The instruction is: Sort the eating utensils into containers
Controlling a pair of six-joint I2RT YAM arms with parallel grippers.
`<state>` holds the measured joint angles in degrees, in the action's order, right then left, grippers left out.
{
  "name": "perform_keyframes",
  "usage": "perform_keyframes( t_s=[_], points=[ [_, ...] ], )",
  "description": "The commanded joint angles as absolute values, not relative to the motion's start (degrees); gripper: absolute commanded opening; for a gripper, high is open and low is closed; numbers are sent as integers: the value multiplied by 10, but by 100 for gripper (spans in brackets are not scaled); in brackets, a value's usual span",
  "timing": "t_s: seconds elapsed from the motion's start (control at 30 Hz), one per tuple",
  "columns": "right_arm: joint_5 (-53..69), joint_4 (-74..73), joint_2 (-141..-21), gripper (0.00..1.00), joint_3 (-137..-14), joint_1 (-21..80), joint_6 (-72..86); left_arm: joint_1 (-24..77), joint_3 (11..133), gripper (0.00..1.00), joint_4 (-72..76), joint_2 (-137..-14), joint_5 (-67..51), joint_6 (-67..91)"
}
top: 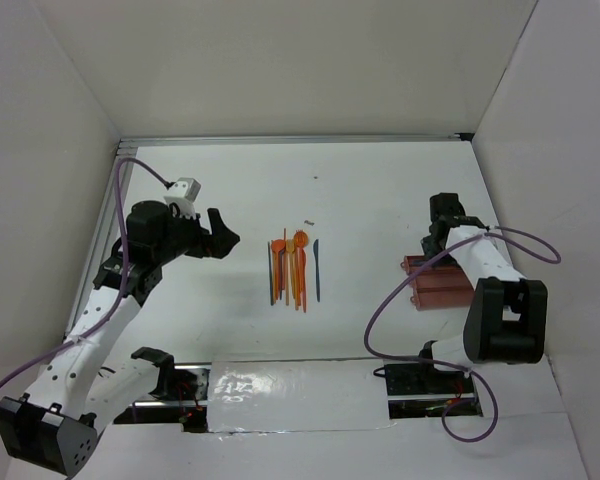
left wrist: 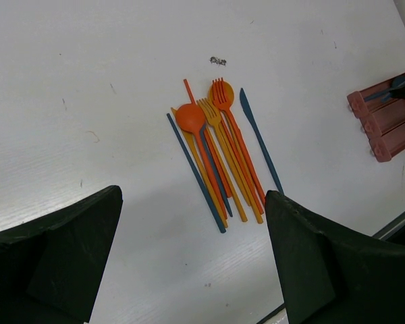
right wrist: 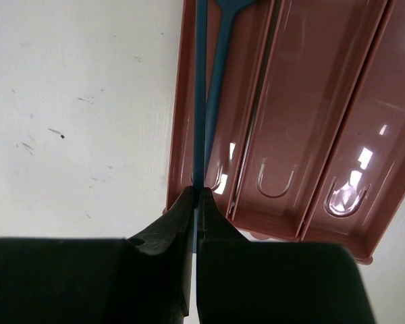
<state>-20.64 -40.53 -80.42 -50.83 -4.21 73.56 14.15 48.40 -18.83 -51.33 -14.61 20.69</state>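
Utensil sorting at tabletop (top: 380, 200).
Gripping blue stick (right wrist: 200, 101) with right end effector (right wrist: 196, 196) above tray (right wrist: 310, 135) end trough; holding left end effector (left wrist: 192, 196) open to the left of orange-and-blue utensil pile (left wrist: 219, 155).

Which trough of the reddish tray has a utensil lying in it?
The leftmost trough in the right wrist view: a blue utensil lies inside it, while the other two hold nothing.
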Motion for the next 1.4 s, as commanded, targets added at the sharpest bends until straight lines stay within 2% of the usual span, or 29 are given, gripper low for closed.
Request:
perform_keyframes(
  t_s=[0.0, 0.87, 0.93, 0.97, 1.0, 1.03, 1.1, 1.13, 1.27, 1.37],
  points=[
    [-238, -389, -816, 0, -513, -38, 767, 141, 512, 100, -166, -515, -142, 184],
    [-257, -384, -861, 1, -507, -3, 807, 160, 537, 100, -166, -538, -131, 170],
    [-251, -379, -860, 8, -507, -4, 796, 159, 536, 100, -167, -535, -130, 169],
    [-246, -379, -855, 15, -512, -3, 789, 159, 535, 100, -167, -532, -133, 170],
    [-246, -379, -852, 15, -518, -3, 789, 159, 535, 100, -166, -532, -133, 171],
    [-246, -385, -852, 21, -518, -3, 789, 159, 535, 100, -166, -531, -135, 171],
    [-251, -390, -845, 27, -532, -4, 781, 160, 536, 100, -165, -532, -138, 173],
    [-251, -396, -842, 34, -532, -4, 781, 158, 534, 100, -165, -531, -141, 174],
    [-257, -413, -813, 48, -555, -4, 770, 159, 533, 100, -163, -529, -148, 174],
    [-274, -426, -788, 52, -583, 18, 752, 160, 531, 100, -160, -528, -152, 175]
  ],
)
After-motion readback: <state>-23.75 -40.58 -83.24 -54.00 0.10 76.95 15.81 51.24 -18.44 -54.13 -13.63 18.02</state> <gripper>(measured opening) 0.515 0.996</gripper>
